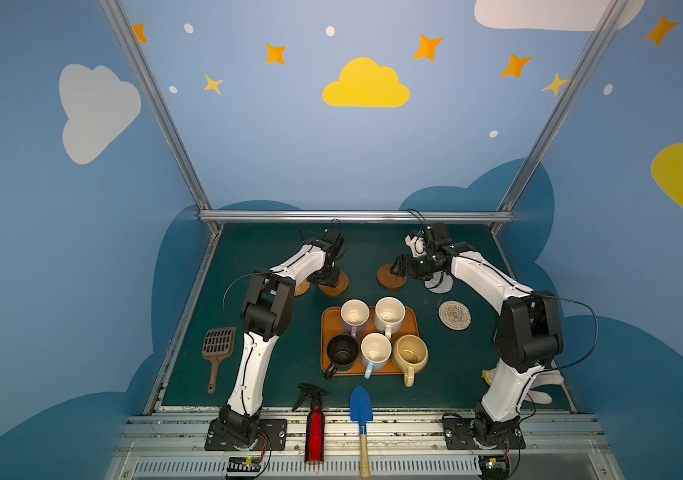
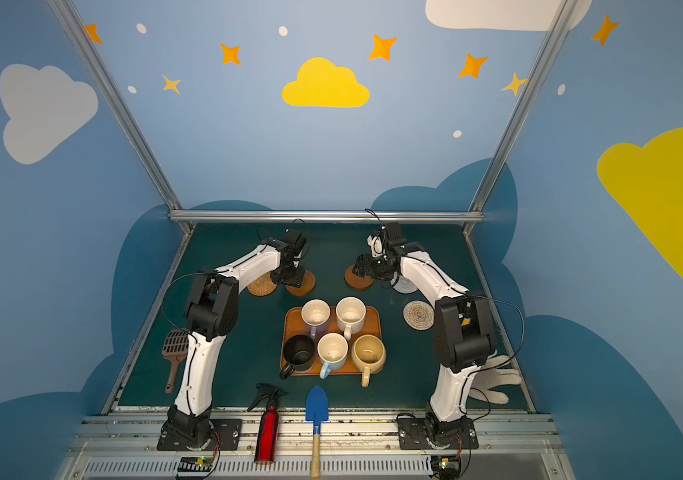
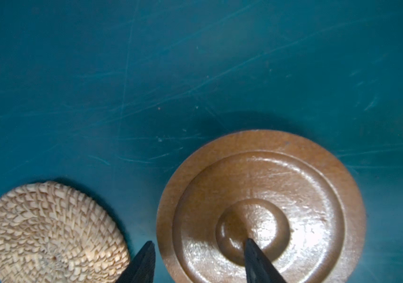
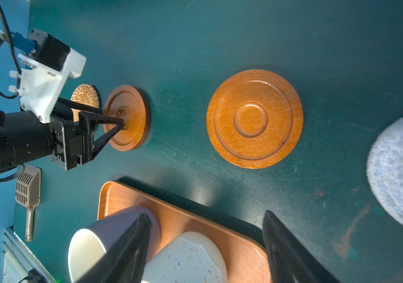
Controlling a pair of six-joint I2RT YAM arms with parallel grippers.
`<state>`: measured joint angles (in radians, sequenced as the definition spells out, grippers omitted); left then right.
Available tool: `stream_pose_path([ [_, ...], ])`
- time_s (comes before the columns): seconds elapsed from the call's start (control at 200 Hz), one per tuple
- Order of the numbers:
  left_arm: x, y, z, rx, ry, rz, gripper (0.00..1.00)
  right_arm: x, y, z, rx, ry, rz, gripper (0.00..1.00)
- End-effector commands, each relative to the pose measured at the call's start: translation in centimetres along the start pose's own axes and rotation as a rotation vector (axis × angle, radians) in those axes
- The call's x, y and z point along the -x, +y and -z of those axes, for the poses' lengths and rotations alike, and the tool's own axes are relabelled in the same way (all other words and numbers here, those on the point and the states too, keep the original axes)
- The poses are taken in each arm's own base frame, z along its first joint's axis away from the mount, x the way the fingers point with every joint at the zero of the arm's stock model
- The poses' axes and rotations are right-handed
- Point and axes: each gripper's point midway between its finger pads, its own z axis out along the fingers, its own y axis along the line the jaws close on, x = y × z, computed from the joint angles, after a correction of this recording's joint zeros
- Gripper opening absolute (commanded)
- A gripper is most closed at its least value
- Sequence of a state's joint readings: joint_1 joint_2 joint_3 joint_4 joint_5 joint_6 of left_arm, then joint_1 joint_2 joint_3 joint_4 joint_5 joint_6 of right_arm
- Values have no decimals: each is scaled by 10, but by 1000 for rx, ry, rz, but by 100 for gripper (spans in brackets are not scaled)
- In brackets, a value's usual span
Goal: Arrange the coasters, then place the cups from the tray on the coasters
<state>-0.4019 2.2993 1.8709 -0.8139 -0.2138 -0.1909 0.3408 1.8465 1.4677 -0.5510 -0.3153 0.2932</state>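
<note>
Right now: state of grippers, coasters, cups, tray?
left gripper: open, astride left wooden coaster's rim
right gripper: open, empty
left wooden coaster: flat
right wooden coaster: flat, bare
rattan coaster: flat, bare
grey rope coaster: flat, bare
beige rope coaster: flat, bare
tray: holds all cups
cups, lilac, cream, black, blue, tan: upright

Enclosure walls [image 1: 269, 158] blue, painted with white and yellow clouds [image 1: 366, 85], orange stars [image 1: 276, 54] and pale dots; darker blue cloud shapes low down. Aluminium posts [image 1: 157, 104] rise beyond the left pincer [image 1: 328, 283] and right pincer [image 1: 394, 271], joined by a crossbar [image 1: 356, 216]. The desk [image 1: 373, 245] beneath both pincers is dark teal, finely scratched. Light even, soft.
</note>
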Motion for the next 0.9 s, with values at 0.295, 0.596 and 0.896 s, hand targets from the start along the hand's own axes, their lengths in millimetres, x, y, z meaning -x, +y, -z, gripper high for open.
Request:
stream_pose_path([
  [0.295, -25, -2, -14, -2, 94, 5, 59, 0, -41, -24, -156, 56, -46, 71],
  [0.596, -10, -1, 1, 4, 46, 21, 62, 8, -78, -47, -310, 128, -23, 68],
  [0.896, 9, 2, 36, -10, -20, 55, 63, 4, -88, -76, -310, 202, 5, 62],
])
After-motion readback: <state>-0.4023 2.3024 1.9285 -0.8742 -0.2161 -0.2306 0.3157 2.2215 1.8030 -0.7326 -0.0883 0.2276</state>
